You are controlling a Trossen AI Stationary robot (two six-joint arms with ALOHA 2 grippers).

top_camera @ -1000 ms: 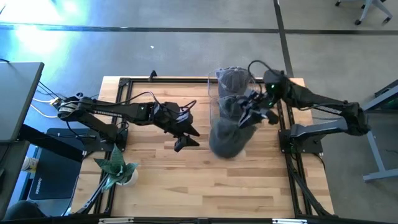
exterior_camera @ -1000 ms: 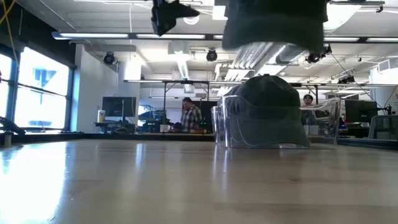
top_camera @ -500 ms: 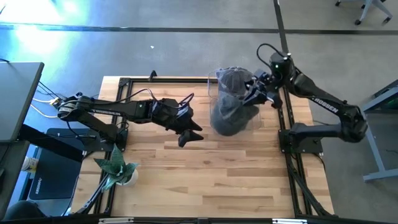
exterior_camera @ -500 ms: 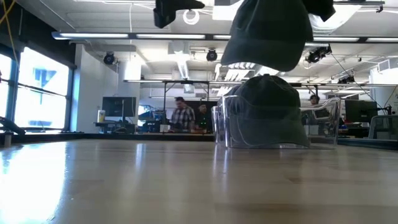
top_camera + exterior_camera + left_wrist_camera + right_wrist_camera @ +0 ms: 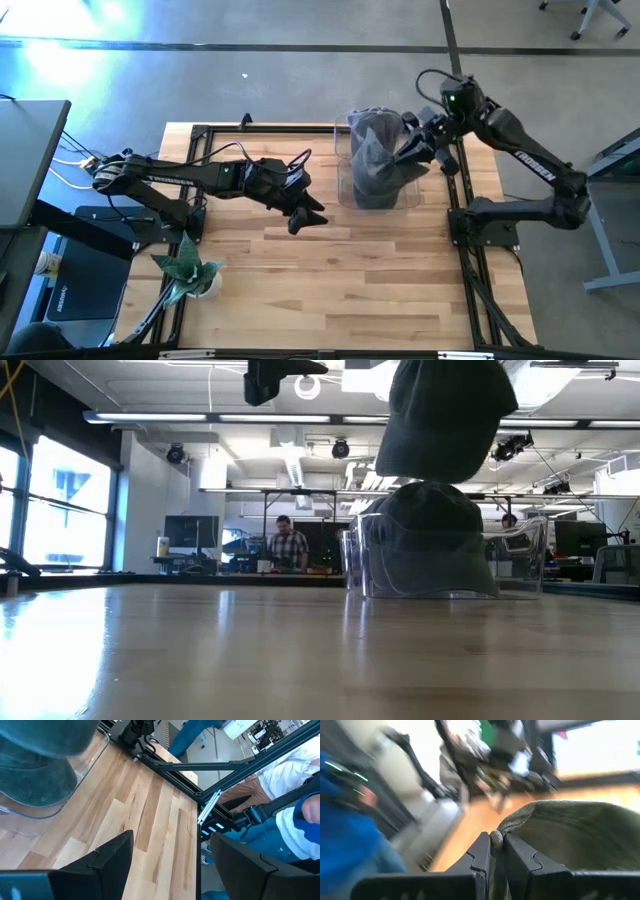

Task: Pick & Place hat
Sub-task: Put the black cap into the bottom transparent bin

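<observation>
Room beyond the wooden table (image 5: 200, 650): large windows (image 5: 60, 510) stand left of it, lit ceiling strips (image 5: 200, 418) run above — a person (image 5: 288, 547) stands at benches behind. Below it, grey floor (image 5: 300, 80).

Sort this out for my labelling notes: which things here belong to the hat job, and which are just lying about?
Job:
- carried hat, pinched by the right tool
- clear bin, already holding another hat
- left tool, open, waiting over mid-table

Lying about:
- green plant at the table's left front edge
</observation>
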